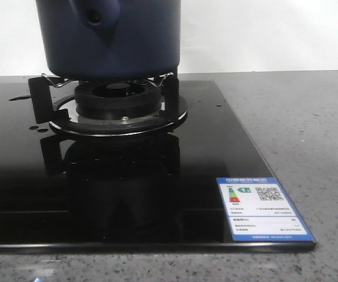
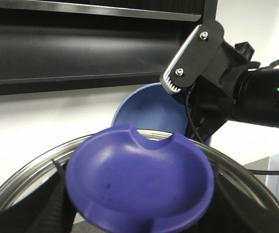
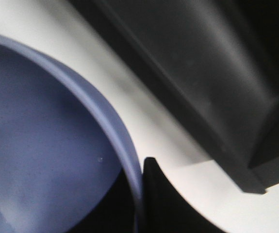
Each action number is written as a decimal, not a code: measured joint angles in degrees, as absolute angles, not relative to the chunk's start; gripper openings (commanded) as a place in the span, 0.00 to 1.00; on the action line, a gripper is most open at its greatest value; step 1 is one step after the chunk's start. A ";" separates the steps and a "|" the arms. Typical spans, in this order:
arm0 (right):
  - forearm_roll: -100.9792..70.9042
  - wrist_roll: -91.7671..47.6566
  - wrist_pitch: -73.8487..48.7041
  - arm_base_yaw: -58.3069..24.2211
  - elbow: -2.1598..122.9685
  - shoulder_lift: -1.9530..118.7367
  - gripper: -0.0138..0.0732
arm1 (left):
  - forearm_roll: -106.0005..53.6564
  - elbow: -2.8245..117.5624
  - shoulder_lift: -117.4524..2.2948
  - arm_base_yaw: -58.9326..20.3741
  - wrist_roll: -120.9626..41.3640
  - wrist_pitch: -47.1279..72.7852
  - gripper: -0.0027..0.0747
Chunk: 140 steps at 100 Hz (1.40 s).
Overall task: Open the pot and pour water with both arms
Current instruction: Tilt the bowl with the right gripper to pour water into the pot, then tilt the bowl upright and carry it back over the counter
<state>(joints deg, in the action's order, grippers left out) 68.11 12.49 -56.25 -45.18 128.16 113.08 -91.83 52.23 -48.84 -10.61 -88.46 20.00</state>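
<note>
1. Got the pot [image 1: 113, 41] parked on the burner [image 1: 119, 97] at the far left of the black glass cooktop [image 1: 127, 194], resting on the wire-tipped supports. Rounded stub [image 1: 98, 17] with its small hole facing the near side. Top of the pot cut off by the frame, so can't say what's going on up there.
2. Blue and white energy label [image 1: 263, 208] stuck on the near right corner of the glass, grey speckled counter [image 1: 310, 135] off to the right.
3. Left gripper [image 2: 139, 218] up in the air with the lid [image 2: 30, 170]: steel rim circling a purple-blue knob [image 2: 139, 179] right in front of its wrist camera. Dark fingers [image 2: 52, 204] flanking the knob on both sides, so looks clamped on it (actual contact hidden behind the knob, mind).
4. Right gripper [image 2: 188, 92] just beyond the lid, pinching the rim of a light blue bowl [image 2: 146, 109]. Ridged grey finger sitting over the bowl's edge in the left wrist view, and one black finger tight against the outside of the rim in the right wrist view (pretty blurry there).
5. Bowl tilted, its hollow side turned toward the lid, close behind it but can't tell whether touching.
6. Dark shelf [image 2: 81, 48] and white wall behind both.
</note>
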 measured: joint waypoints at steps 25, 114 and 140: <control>79.18 14.36 -53.89 -47.43 128.16 113.08 0.09 | -91.50 52.23 -48.84 -12.14 -88.46 18.83 0.30; 43.12 19.97 -70.52 -39.97 128.26 107.20 0.09 | -89.42 52.23 -48.94 -16.92 -89.13 17.08 0.30; 16.29 13.31 -73.08 -19.47 127.42 96.84 0.09 | -89.29 52.47 -52.55 -19.35 -89.99 17.08 0.30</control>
<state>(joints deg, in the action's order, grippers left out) 16.29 13.31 -73.08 -19.47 127.42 96.84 -89.29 52.47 -52.55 -19.35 -89.99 17.08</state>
